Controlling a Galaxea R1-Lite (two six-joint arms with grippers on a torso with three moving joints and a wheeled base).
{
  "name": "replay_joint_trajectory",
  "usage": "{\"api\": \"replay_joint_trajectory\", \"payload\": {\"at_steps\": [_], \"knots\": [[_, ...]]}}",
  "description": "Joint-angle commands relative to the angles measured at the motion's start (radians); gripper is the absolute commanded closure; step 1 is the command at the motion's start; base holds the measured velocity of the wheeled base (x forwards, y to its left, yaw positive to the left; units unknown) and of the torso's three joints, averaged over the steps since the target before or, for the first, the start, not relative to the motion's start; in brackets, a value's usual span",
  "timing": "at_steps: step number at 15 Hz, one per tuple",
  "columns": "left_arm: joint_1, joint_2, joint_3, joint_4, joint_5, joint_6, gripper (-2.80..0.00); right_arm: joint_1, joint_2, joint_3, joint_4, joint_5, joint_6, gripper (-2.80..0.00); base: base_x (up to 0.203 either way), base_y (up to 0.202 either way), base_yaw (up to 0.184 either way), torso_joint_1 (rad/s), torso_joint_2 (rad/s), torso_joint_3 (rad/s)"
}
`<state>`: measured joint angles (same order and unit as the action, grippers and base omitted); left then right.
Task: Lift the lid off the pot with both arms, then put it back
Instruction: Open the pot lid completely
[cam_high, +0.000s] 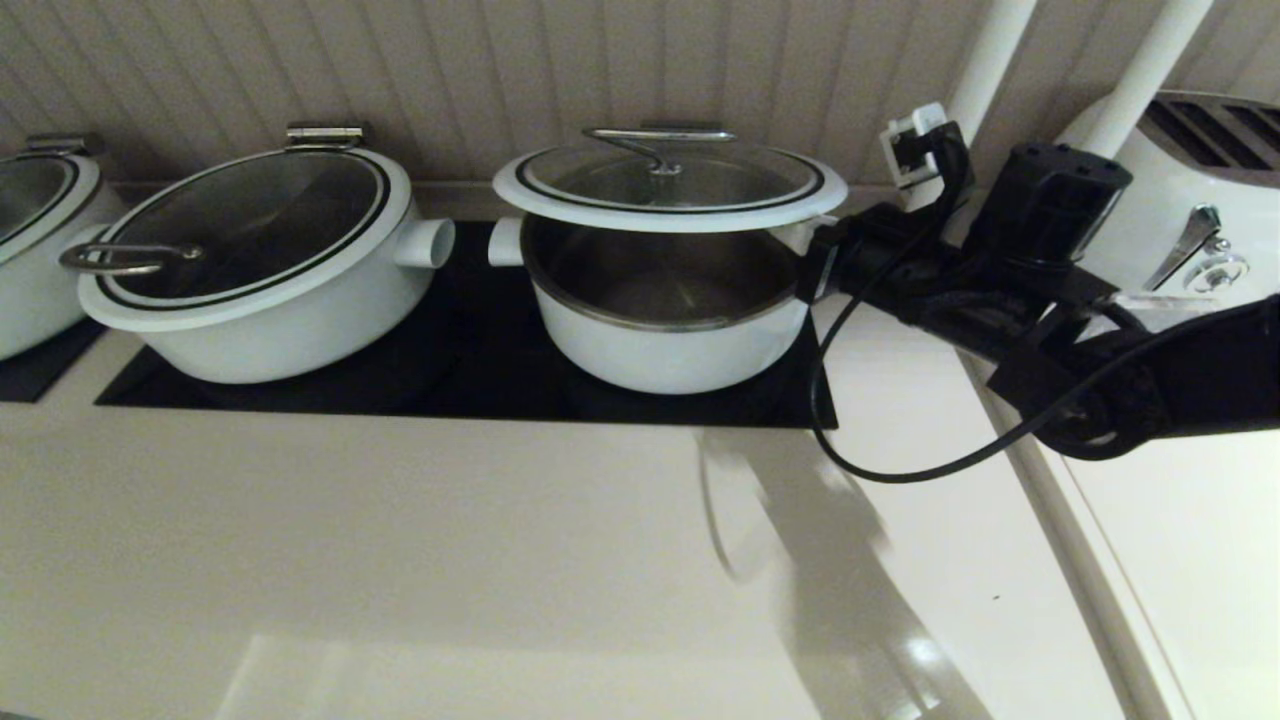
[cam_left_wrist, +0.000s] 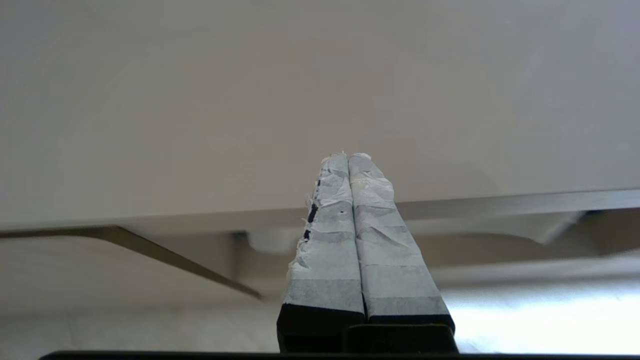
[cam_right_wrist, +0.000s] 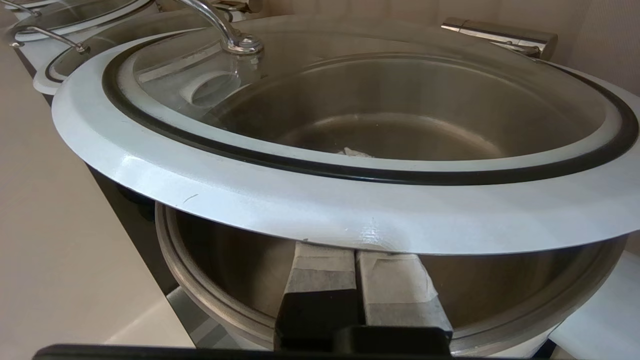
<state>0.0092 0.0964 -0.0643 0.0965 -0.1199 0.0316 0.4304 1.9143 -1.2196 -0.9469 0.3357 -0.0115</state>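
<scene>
Lid (cam_high: 670, 190): raised above pot (cam_high: 670, 330), propped on R gripper (cam_right_wrist: 356, 260).
R gripper: fingers together under lid rim, clamping nothing.
L gripper (cam_left_wrist: 348, 159): closed, empty, away from pot.

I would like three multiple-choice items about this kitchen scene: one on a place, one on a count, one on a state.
1. Where is the right end effector?
A. on the lid's handle
B. under the lid's rim
C. inside the toaster

2. How many lidded white pots show in the head view?
A. three
B. one
C. five

3. How does the lid sit?
A. closed flat on the pot
B. upside down on the counter
C. raised above the pot, with a gap

Key: 1 B, the right wrist view shows the tips tucked beneath the white rim. 2 A, the task pot, the wider pot and the cut-off pot. 3 C, the steel liner shows under the lid.

The left end effector is away from the pots.
</scene>
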Motion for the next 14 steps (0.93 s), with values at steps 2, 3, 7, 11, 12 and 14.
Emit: {"api": "replay_joint_trajectory", "payload": {"at_steps": [2,3,7,11,12,14], "knots": [[-0.003,-0.096,-0.008,0.011,0.020,0.024,0.00,0.001,0.000,-0.002,-0.007,0.003,-0.001,0.00,0.000,0.000,0.000,0.000,0.00,0.000],[-0.003,-0.096,-0.008,0.011,0.020,0.024,0.00,0.001,0.000,-0.003,-0.007,0.003,-0.001,0.00,0.000,0.000,0.000,0.000,0.00,0.000],[-0.003,-0.096,0.006,0.012,0.070,0.054,0.00,0.001,-0.001,-0.009,-0.006,0.003,-0.001,0.00,0.000,0.000,0.000,0.000,0.00,0.000],[-0.003,-0.096,0.021,0.009,0.101,0.110,0.00,-0.001,-0.002,-0.014,-0.007,0.003,-0.001,0.00,0.000,0.000,0.000,0.000,0.00,0.000],[-0.003,-0.096,0.021,0.009,0.103,0.108,0.00,0.001,0.002,-0.016,-0.007,0.004,-0.001,0.00,0.000,0.000,0.000,0.000,0.00,0.000],[-0.003,-0.095,0.023,0.006,0.103,0.114,0.00,0.001,0.012,-0.023,-0.009,0.005,-0.001,0.00,0.000,0.000,0.000,0.000,0.00,0.000]]}}
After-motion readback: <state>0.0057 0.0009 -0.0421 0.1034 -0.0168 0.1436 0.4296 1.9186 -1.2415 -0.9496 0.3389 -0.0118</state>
